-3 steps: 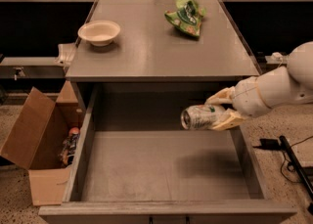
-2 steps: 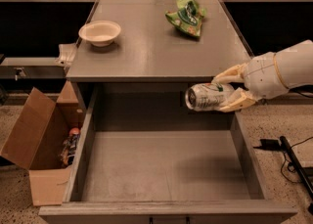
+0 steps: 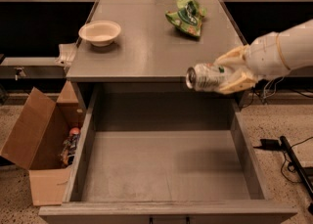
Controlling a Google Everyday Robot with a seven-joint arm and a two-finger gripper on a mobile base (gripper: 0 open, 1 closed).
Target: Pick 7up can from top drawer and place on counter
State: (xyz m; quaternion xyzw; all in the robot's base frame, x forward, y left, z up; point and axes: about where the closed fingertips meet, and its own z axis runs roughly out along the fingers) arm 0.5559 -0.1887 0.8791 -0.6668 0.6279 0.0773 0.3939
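Observation:
The 7up can [image 3: 204, 77] is a silver can with green marks, lying on its side in my gripper [image 3: 226, 74]. The gripper comes in from the right on a white arm and is shut on the can, its cream fingers [image 3: 234, 56] above and below it. The can hangs at the height of the counter's front edge, above the back of the open top drawer [image 3: 166, 167]. The drawer's grey floor holds nothing. The counter [image 3: 146, 47] is the flat grey top behind it.
A white bowl [image 3: 100, 32] sits at the counter's left. A green wrinkly snack bag [image 3: 187, 16] lies at its back right. A brown cardboard box [image 3: 41, 145] with items stands on the floor to the left. Cables [image 3: 288, 152] lie on the floor at the right.
My gripper has lifted the can up out of the drawer, from over the drawer's back right to the level of the counter's front edge.

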